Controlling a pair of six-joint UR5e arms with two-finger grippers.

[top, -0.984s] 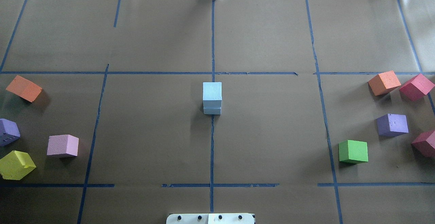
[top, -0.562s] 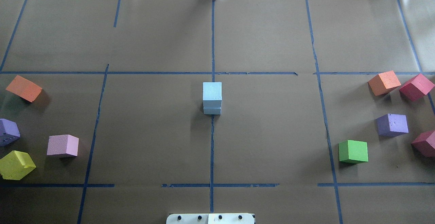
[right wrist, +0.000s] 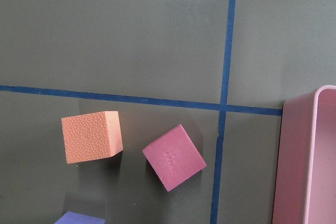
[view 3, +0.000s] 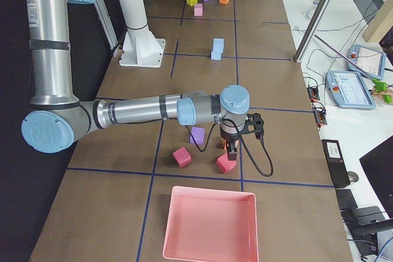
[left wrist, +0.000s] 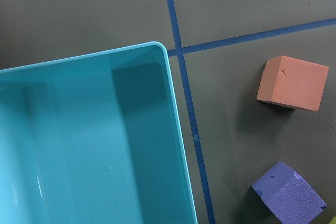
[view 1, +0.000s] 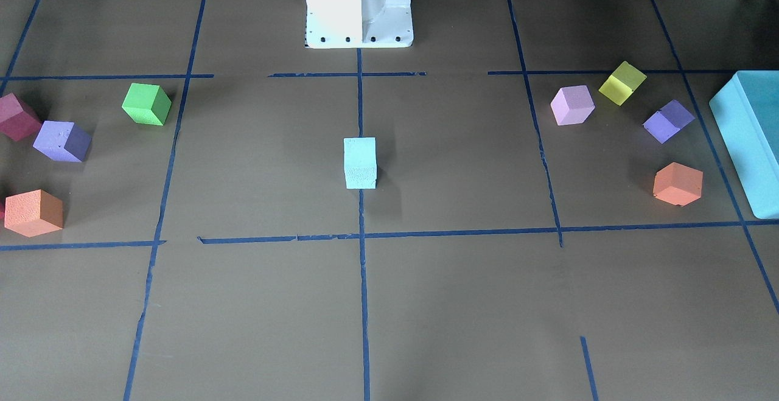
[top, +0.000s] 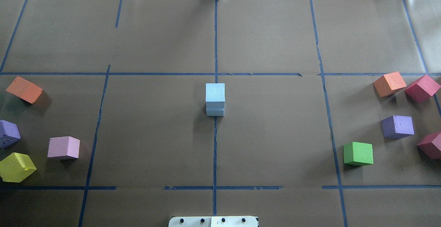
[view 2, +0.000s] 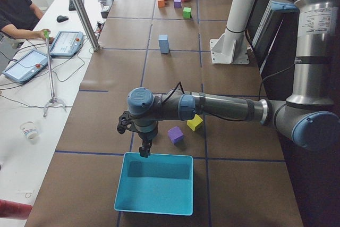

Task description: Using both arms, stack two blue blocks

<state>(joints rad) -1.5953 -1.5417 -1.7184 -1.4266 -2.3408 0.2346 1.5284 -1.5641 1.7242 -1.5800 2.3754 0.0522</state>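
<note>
The two blue blocks stand stacked at the table's centre on the blue tape line, the top block [top: 215, 92] on the lower block [top: 215, 112]. The stack also shows in the front view [view 1: 359, 162], the left side view [view 2: 163, 43] and the right side view [view 3: 217, 48]. No gripper is near it. My left gripper [view 2: 143, 151] hangs by the far rim of the teal box [view 2: 155, 188] in the left side view. My right gripper [view 3: 231, 147] hangs over a red cube [view 3: 225, 164]. I cannot tell whether either is open or shut.
Orange [top: 24, 89], purple [top: 8, 133], pink [top: 63, 147] and yellow [top: 16, 166] cubes lie on the left. Orange [top: 389, 83], red [top: 422, 88], purple [top: 398, 126] and green [top: 358, 153] cubes lie on the right. A pink tray [view 3: 210, 225] sits at the right end.
</note>
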